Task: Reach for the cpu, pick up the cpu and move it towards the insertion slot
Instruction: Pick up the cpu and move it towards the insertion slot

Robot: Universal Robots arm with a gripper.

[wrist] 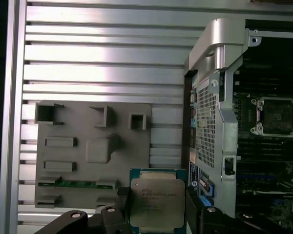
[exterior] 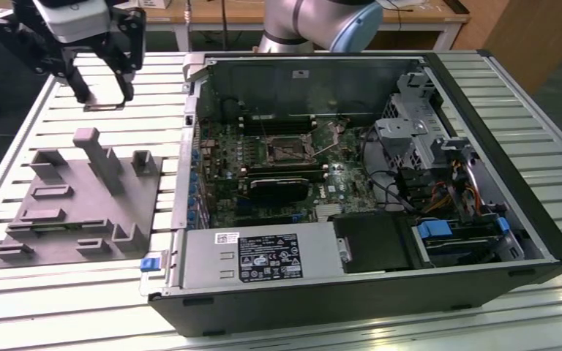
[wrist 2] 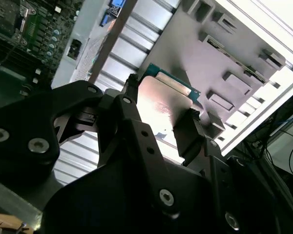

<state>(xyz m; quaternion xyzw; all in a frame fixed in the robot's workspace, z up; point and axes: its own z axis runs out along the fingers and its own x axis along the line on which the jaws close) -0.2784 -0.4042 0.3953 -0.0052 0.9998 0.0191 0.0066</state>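
Already the cpu (wrist: 157, 201) is off the desk (exterior: 515, 80), pinched edge-on between the gripper's (exterior: 102, 93) black fingers (wrist 2: 193, 129), which close on two opposite sides of it in both wrist views. In the exterior view the gripper hangs at the far left, above the slatted desk and just beyond the grey fixture block (exterior: 76, 201), well apart from the computer case (exterior: 379, 292) to the exterior view's right.

Further right, inside the case, the insertion slot (exterior: 288, 148) sits on the green motherboard (exterior: 261, 212), its frame seemingly open, though that is hard to judge from here.

The hold looks thin: only the chip's rims are caught, so a jolt could twist it or let it slip. The case's raised metal wall (wrist: 217, 97) stands between gripper and slot, and a low carry could clip it. The black card (exterior: 279, 189) and cables (exterior: 398, 190) crowd the socket.
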